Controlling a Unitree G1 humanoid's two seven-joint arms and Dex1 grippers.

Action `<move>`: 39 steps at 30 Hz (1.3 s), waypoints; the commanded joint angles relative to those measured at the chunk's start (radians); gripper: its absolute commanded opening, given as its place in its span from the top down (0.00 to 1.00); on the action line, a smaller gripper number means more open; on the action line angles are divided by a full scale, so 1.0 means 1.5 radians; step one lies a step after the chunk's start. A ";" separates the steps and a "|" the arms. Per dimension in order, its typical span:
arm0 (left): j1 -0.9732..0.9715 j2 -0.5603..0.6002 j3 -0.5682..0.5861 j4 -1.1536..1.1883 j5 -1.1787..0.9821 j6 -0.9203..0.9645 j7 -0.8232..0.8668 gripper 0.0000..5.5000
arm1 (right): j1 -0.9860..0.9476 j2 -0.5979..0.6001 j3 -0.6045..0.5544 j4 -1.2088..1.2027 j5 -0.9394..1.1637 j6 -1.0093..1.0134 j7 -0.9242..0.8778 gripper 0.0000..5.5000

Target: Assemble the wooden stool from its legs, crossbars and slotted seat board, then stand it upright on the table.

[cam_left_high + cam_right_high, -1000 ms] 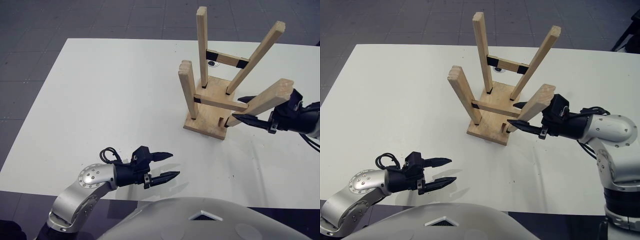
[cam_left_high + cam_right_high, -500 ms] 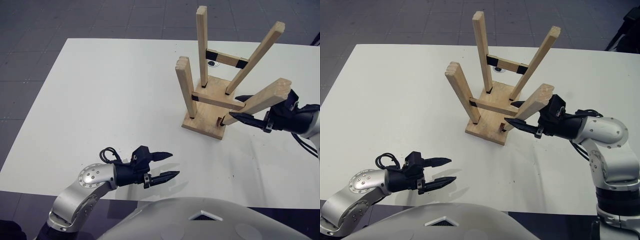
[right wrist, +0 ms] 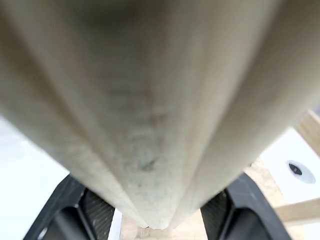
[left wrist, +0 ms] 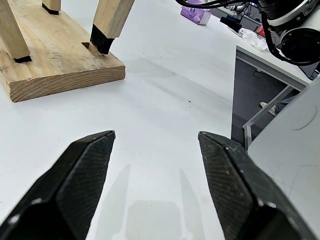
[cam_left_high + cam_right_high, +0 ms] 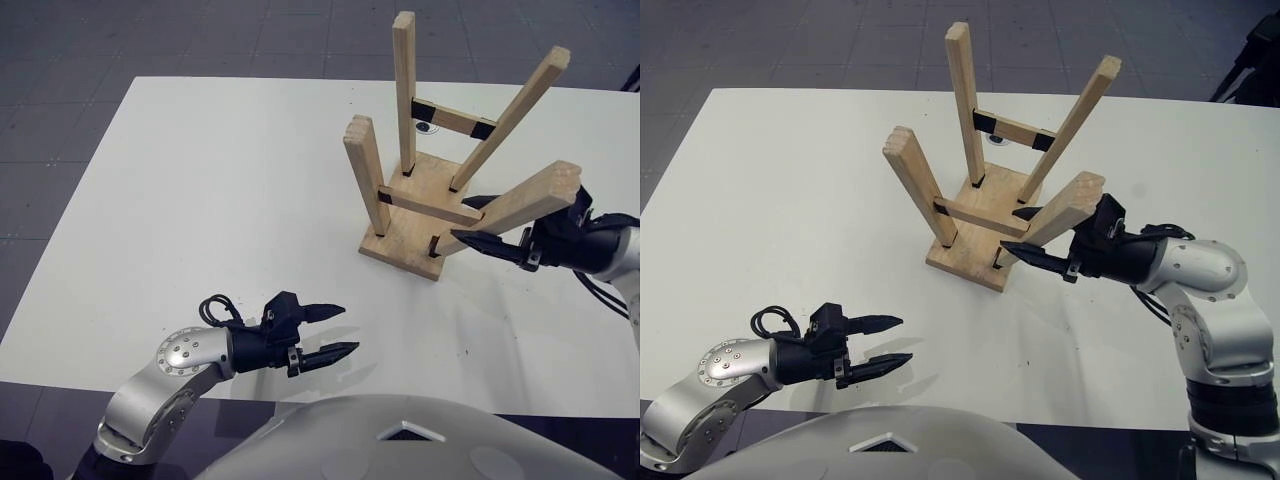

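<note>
The wooden stool stands upside down on the white table [image 5: 200, 200], its seat board [image 5: 405, 235] down and its legs pointing up, joined by crossbars [image 5: 455, 118] with black ends. It leans a little toward the left. My right gripper [image 5: 468, 220] is shut on the near right leg [image 5: 525, 195], which runs between the black fingers [image 3: 75, 210] in the right wrist view. My left gripper [image 5: 350, 329] hovers open and empty near the table's front edge, well apart from the stool. In the left wrist view the board [image 4: 55, 60] lies beyond the left gripper's fingers [image 4: 75, 185].
A small dark hole [image 5: 424, 127] marks the tabletop behind the stool. Open tabletop spreads left of and in front of the stool. The left wrist view shows a second desk with clutter [image 4: 200, 12] beyond the table's right edge.
My right gripper has moved left with the leg, sliding the stool left and leaning it over a little. The left arm has kept still.
</note>
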 commanded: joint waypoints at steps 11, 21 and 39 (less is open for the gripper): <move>-0.005 0.011 0.000 0.000 0.004 0.003 0.001 0.44 | -0.015 0.029 0.024 0.052 -0.020 -0.057 0.006 0.63; -0.005 0.012 0.002 0.000 0.003 0.003 -0.002 0.44 | -0.010 0.040 0.054 0.093 -0.046 -0.112 0.033 0.63; 0.005 0.017 0.003 -0.016 -0.004 0.009 0.003 0.44 | -0.045 -0.014 0.175 0.140 -0.129 -0.049 0.042 0.63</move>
